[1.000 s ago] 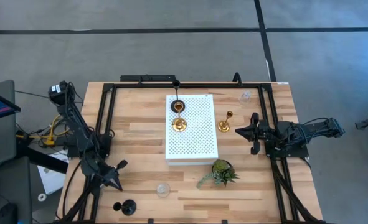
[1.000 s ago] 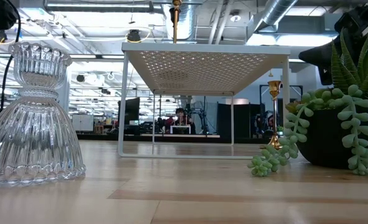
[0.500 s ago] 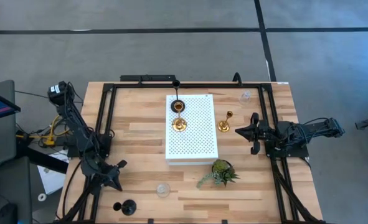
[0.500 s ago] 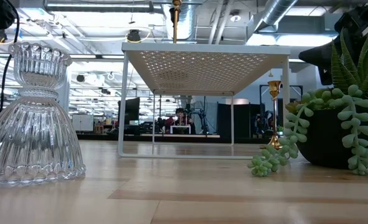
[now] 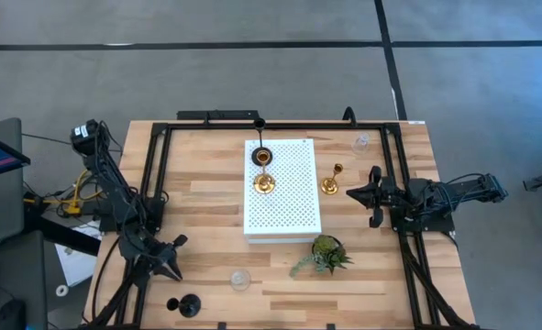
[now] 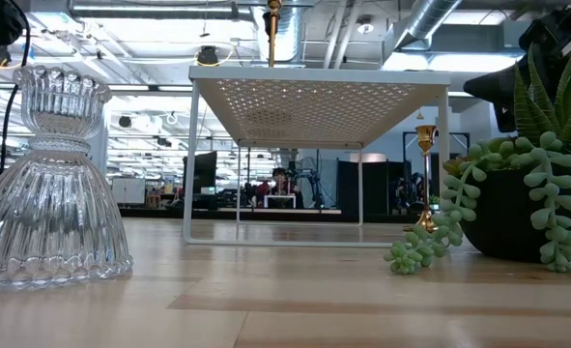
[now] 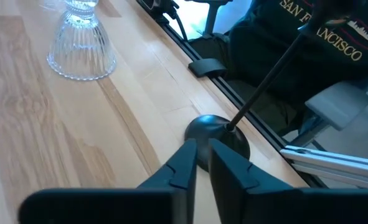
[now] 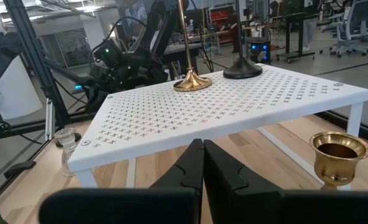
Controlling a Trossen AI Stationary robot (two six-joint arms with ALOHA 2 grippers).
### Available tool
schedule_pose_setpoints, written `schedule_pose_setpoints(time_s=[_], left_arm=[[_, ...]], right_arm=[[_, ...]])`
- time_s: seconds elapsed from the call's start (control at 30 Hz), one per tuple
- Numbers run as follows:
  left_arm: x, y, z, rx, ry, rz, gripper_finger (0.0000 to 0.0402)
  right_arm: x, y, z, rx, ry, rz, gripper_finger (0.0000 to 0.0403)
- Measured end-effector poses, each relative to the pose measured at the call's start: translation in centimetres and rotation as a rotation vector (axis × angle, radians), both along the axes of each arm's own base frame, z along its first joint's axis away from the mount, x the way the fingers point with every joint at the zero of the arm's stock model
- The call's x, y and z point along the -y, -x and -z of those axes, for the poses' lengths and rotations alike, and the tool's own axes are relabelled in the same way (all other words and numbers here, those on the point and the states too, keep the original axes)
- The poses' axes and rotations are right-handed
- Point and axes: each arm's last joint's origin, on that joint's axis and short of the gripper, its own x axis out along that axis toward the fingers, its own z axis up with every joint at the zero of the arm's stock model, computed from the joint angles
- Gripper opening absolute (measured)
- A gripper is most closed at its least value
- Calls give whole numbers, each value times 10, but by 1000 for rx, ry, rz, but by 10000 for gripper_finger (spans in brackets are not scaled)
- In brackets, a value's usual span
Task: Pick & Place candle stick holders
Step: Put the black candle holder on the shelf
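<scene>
**benchrat:** Left claw (image 7: 202,163) is right down by the near left corner of the wooden desk (image 5: 206,183), fingers (image 7: 182,163) only a sliver apart, nothing gripped. Tips sit just short of the round base of the black thin-stemmed candle stick holder (image 7: 216,132). How'd you take it?

**wristcam_wes:** I'd open wider first, that slit won't pass anything. Then go for the thin stem just above the base, not the base itself. Come in level, close gently, lift straight up so it doesn't tip toward the desk edge, which is very close.

**benchrat:** Next out is the clear ribbed glass candle stick holder (image 5: 240,279), a bit further along the same edge. Slippery, I'd guess.

**wristcam_wes:** Yeah, leave it for later. Further in there's the white perforated metal shelf (image 5: 284,197) mid-desk, carrying a shiny gold candle stick holder (image 5: 265,182) and another black one (image 5: 261,156). A second gold one (image 5: 331,183) stands on the desk beside it, and the other clear one (image 5: 359,142) is at the far right corner.

**benchrat:** Right claw (image 8: 202,163)?

**wristcam_wes:** Fully closed, empty, parked right of the shelf, facing it.

**benchrat:** Any writing?

**wristcam_wes:** Only "SAN FRANCISCO", partly cut off, on a person's dark sweatshirt (image 7: 296,43) past the desk edge.
</scene>
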Motion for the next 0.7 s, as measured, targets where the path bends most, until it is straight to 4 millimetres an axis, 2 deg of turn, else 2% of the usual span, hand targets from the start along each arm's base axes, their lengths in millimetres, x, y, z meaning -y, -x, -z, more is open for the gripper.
schedule_pose_setpoints(time_s=[0.33, 0.7], left_arm=[[1, 0, -2, 8, 22, 28, 130], [5, -1, -7, 110, 13, 49, 202]], right_arm=[[0, 0, 0, 0, -2, 1, 1], [0, 0, 0, 9, -59, 3, 1]])
